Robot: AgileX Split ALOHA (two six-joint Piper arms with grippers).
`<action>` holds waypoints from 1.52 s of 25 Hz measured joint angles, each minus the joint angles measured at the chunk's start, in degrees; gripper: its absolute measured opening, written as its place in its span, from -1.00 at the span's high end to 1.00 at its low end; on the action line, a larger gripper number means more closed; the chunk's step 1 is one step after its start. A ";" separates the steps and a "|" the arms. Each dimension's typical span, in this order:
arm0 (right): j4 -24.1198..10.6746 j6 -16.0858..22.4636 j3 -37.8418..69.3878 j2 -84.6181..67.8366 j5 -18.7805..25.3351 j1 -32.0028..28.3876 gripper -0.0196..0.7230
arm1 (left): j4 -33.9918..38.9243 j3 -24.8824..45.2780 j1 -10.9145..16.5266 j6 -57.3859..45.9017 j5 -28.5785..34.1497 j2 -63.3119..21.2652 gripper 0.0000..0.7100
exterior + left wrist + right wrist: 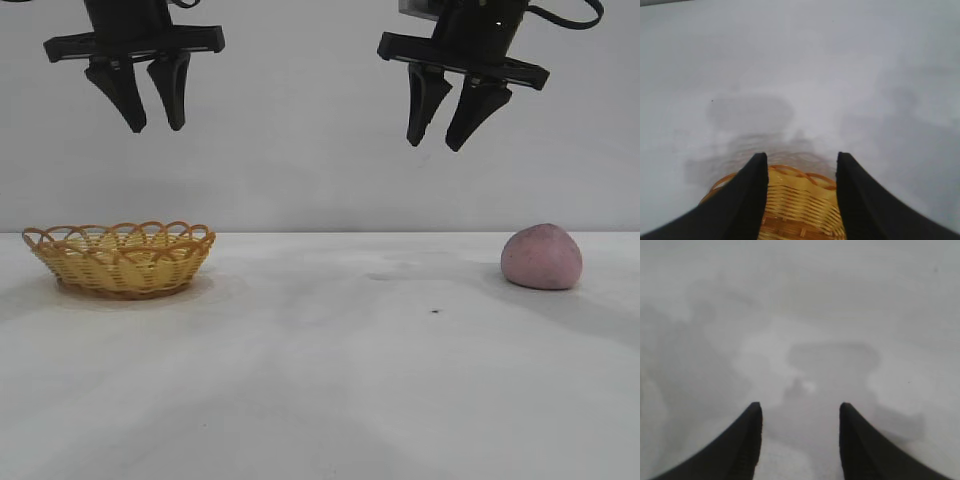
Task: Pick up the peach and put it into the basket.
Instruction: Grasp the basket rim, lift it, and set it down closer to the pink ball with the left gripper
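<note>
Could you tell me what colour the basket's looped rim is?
Orange-brown, over a yellow weave on the basket; clearest in the exterior view.

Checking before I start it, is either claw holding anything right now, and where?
Nothing is held. Left claw and right claw hang open and empty above the table.

My left gripper (153, 124) and right gripper (437, 141): matte black, tapered curved fingers under flat crossbars; black cable loops behind the right.

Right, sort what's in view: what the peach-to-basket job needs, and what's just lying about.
Needed:
- peach, on the table's right side
- basket, on the left
- right gripper, open, up high, nearer the peach

Just there:
- left gripper, open, above the basket
- small dark speck on the table
</note>
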 joint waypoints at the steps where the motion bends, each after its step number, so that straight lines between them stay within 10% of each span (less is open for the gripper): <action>1: 0.00 0.00 0.00 0.00 0.00 0.00 0.04 | 0.00 0.00 0.00 0.00 0.00 0.00 0.22; 34: -0.02 0.10 0.00 0.00 1.00 0.00 0.04 | -0.38 0.01 7.49 6.67 9.99 12.53 0.22; 38: -0.02 0.10 0.00 0.00 1.09 0.00 0.04 | -3.97 0.01 7.63 7.96 9.35 12.48 0.77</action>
